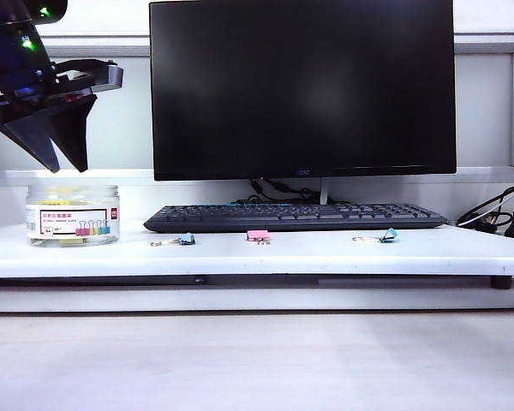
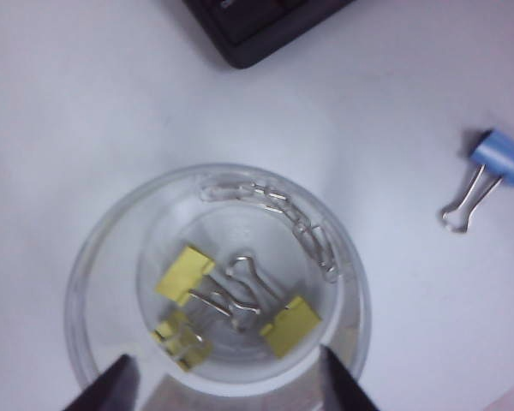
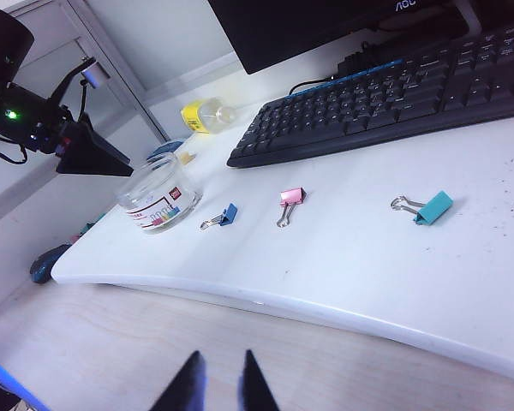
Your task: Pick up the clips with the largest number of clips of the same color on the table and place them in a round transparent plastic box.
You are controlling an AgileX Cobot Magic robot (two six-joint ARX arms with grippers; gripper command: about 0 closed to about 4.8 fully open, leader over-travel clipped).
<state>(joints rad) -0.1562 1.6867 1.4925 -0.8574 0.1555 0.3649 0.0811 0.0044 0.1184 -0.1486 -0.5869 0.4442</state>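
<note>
**Yellow clips lie in the jar, left gripper parted above it**

The left gripper, black with pointed fingers, hangs in the air directly over the round transparent plastic box, a squat clear jar with a white label showing a row of coloured clips. Its fingers stand well apart and hold nothing; from the left wrist view only their two dark fingertips show at the near rim of the jar, one on each side.

Inside the jar, on its clear floor, lie the small pale-yellow binder clips with silver wire handles, three of them as far as I can make out, bunched together with their handles crossing. A short chain of plain silver paper clips curls along the inner wall beside them.

The jar stands on the white table at its left end, near the corner of the black keyboard, which sits before a dark monitor. Three clips remain on the table in front of the keyboard, well apart in a row: a blue binder clip nearest the jar, a pink binder clip in the middle, and a teal binder clip far to the right.

The right gripper is held low off the near edge of the table, away from everything, its two dark fingers slightly apart and empty.
</note>
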